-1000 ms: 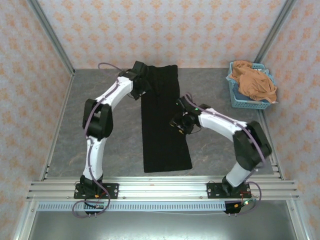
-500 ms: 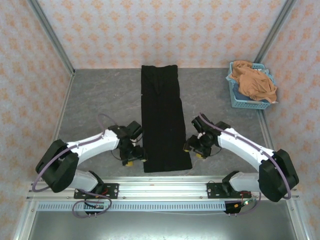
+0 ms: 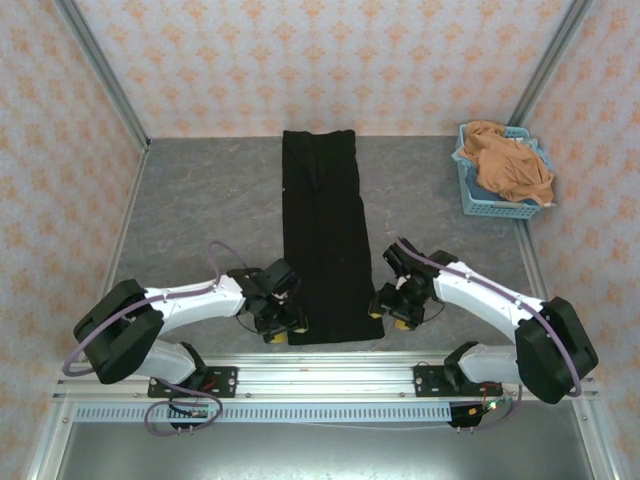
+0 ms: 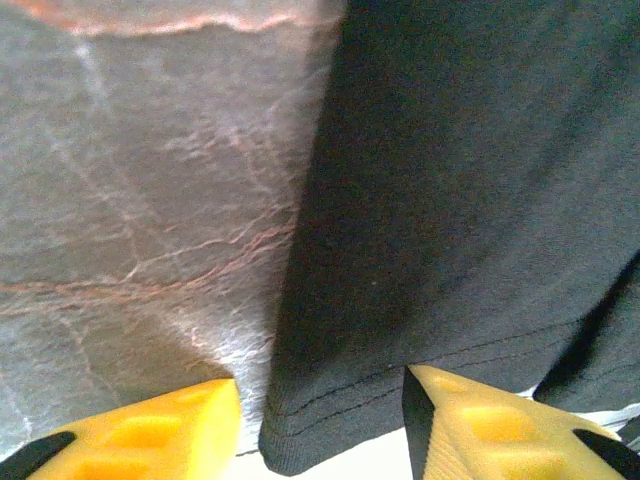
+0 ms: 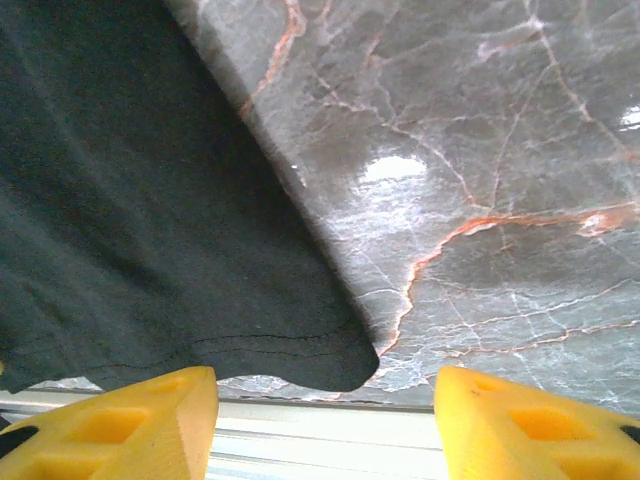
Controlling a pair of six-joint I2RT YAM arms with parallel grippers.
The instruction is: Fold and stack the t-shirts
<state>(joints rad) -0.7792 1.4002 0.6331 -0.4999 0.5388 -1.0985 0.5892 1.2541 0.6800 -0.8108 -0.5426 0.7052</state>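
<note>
On grey table (image 3: 200,215), long narrow black t-shirt (image 3: 322,240)

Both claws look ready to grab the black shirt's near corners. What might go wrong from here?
The right gripper has just the hem corner of the black t-shirt between its open fingers; a shallow pinch might slip.
The left gripper straddles a corner with overlapping layers, so it may catch only one.
If one side slips, the fold could go crooked.
</note>
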